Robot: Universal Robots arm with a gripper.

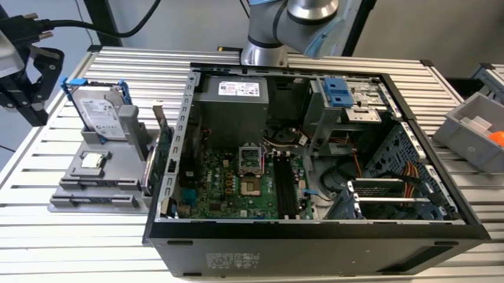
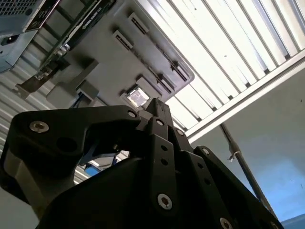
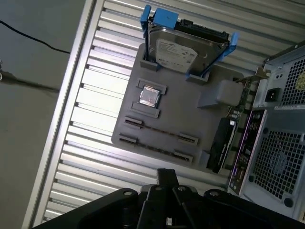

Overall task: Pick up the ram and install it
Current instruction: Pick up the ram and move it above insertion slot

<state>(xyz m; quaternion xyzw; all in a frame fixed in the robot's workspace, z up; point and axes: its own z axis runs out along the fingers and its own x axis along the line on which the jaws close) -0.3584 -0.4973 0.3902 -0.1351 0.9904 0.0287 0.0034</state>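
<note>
Closest to the lens in the second wrist view is the black metal gripper, its fingers clenched together with nothing between them. Past it lie a flat grey fixture plate carrying a small square silver processor chip and the ribbed aluminium desk. In the first wrist view the gripper shows the same clenched, empty fingers, held above the desk and apart from everything on the plate. The ram, a thin dark circuit-board stick, stands on its long edge between two small grey clips on the fixture plate, just beside the processor chip. Its long axis runs parallel to the desk's slats, one end pointing toward the black perforated computer case, the other toward bare desk. A second pair of clips beside it holds a similar thin line, and I cannot tell what that is. A silver hard drive in blue brackets stands at the plate's far end, and a dark expansion card stands along the side nearest the case. In the exterior view the gripper hangs at the exterior view's left edge, near the hard drive. The open computer case shows its green motherboard, and a grey plastic bin sits at the exterior view's right.
</note>
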